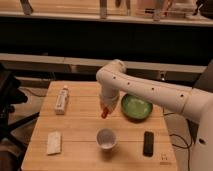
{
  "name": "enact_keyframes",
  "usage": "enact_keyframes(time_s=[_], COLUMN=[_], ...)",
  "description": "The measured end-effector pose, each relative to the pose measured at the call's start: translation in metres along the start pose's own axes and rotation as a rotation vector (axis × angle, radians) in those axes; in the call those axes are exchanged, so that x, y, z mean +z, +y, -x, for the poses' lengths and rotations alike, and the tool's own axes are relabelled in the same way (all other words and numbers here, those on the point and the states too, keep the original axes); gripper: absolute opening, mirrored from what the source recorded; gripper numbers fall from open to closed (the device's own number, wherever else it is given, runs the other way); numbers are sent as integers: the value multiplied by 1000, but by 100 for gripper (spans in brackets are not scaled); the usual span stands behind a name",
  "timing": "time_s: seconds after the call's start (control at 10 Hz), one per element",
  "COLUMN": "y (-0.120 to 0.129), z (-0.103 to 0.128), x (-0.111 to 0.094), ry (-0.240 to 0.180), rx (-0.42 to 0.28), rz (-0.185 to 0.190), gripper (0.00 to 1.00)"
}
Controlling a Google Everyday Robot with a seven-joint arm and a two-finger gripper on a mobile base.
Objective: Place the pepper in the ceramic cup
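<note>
hand (105, 107) closed on slender red pepper (104, 114), above round white ceramic cup (106, 138) on slatted wooden table (80, 125); glossy green bowl (136, 107) alongside.

The robot's white arm (150, 90) comes in from the right side and reaches across to the left. It has a row of small dark dots along it. At its far left end the arm bends like an elbow and turns down. The gripper (105, 107) hangs at the bottom of that bend and points straight down. It is up in the air, near the middle. Its two fingers are squeezed together, pinching the little red pepper (104, 113).
</note>
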Motion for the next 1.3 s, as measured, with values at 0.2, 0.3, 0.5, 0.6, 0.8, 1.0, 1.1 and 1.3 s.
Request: enact_keyframes(time_s=[0.2, 0.3, 0.5, 0.6, 0.8, 1.0, 1.1, 1.3], y=[6, 12, 17, 17, 25, 29, 33, 39], z=[7, 13, 14, 16, 18, 25, 29, 37], x=[0, -1, -2, -1, 0, 0, 0, 1], ry=[1, 1, 2, 2, 2, 2, 1, 1], rx=[0, 0, 4, -1, 0, -11, -15, -19], rz=[0, 1, 1, 2, 7, 9, 14, 21], gripper=[4, 4, 4, 4, 4, 4, 4, 4])
